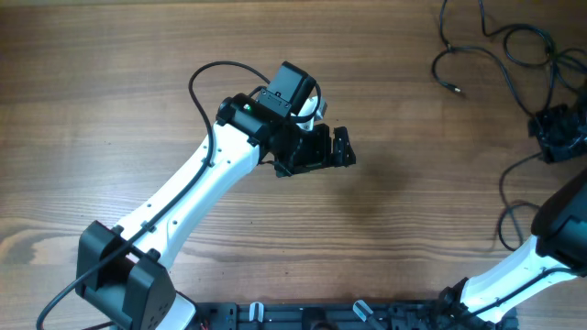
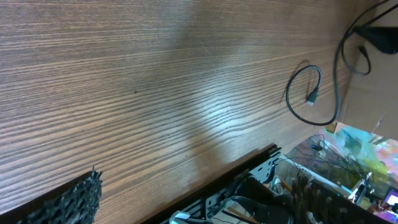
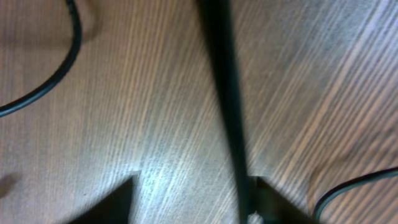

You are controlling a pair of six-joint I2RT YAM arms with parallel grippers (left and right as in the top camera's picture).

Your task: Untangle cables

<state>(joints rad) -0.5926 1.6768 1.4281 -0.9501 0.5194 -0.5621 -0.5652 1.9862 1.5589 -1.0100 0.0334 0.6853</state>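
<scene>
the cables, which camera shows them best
Overhead. It takes in the cables spread as curling strands across the top right corner of the picture. The left wrist view catches little more than a plug-ended loop near its right edge; the right wrist view shows only a few blurred close-up strands.

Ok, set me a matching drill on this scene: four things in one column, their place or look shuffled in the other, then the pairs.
Things:
1. left claw
2. right claw
3. cables
4. table

Descriptions:
A. brown wood grain
B. thin and black, curling across the far right corner
C. open and empty over bare wood near the middle
D. at the right edge, in among the strands, one strand running between its fingers

Pairs: 1-C, 2-D, 3-B, 4-A
</scene>
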